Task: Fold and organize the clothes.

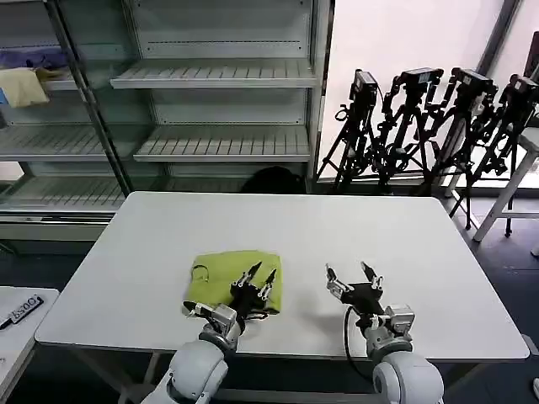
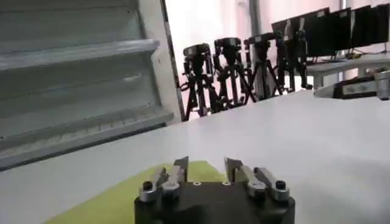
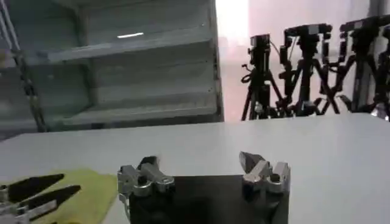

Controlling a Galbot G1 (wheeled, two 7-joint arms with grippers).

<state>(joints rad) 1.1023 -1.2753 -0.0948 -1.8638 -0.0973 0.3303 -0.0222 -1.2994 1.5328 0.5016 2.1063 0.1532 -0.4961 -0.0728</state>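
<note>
The lime yellow-green T-shirt (image 1: 227, 273) lies folded into a small rectangle on the white table (image 1: 354, 227), near its front edge and left of centre. My left gripper (image 1: 259, 280) hovers over the shirt's right front corner, open, with nothing between its fingers; in the left wrist view the left gripper (image 2: 206, 165) has the shirt (image 2: 116, 201) under and ahead of it. My right gripper (image 1: 354, 279) stands open over bare table to the right of the shirt. The right wrist view has the right gripper (image 3: 201, 164) wide open, the shirt (image 3: 91, 189) off to one side.
Grey metal shelving (image 1: 219, 76) stands behind the table, with a pale yellow cloth (image 1: 23, 86) and a purple-blue cloth (image 1: 38, 57) on a shelf at far left. Black tripods (image 1: 421, 118) line the back right. A low table (image 1: 17, 316) sits at front left.
</note>
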